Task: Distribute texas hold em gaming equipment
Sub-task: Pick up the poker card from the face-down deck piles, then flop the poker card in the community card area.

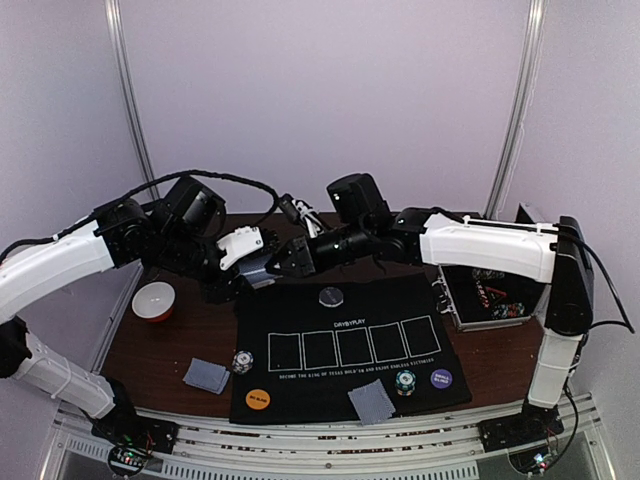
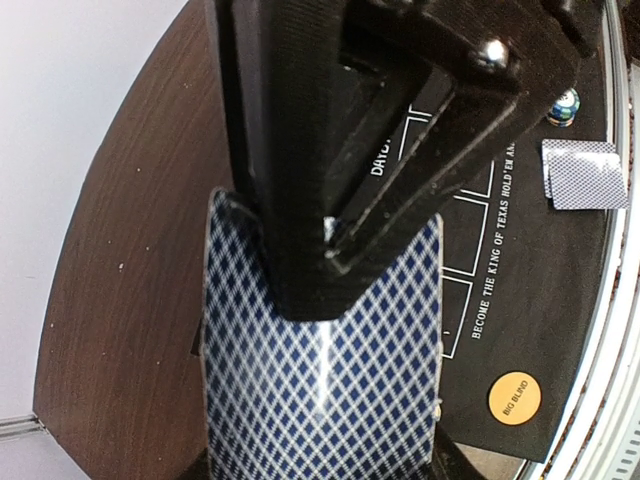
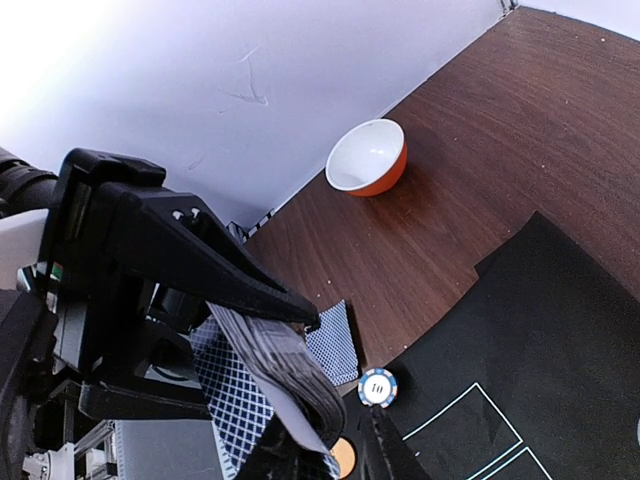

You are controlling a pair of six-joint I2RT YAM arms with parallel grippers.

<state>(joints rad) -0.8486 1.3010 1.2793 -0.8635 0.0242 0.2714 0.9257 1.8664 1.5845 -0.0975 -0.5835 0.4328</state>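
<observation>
We have discs (image 1: 258,398), chips (image 1: 404,382) and two card piles (image 1: 207,375) out, the outlines (image 1: 353,347) unfilled — left gripper (image 2: 325,255) pinches the deck (image 2: 320,400), right gripper's hold we cannot tell

Mat (image 1: 350,345): on table (image 1: 160,345)
Bowl (image 1: 154,300): left of mat
Case (image 1: 487,295): right of mat
Dealer disc (image 1: 330,296): on mat, far edge
Big blind disc (image 1: 258,398): mat's near-left corner
Small blind disc (image 1: 441,379): mat's near right
Deck (image 2: 320,400): in left gripper (image 2: 328,262), over mat's far-left corner

Illumination is diffuse and even. The wall (image 3: 150,90) beyond the right gripper (image 3: 345,448) overexposes; the left gripper (image 2: 325,270) is defocused.
</observation>
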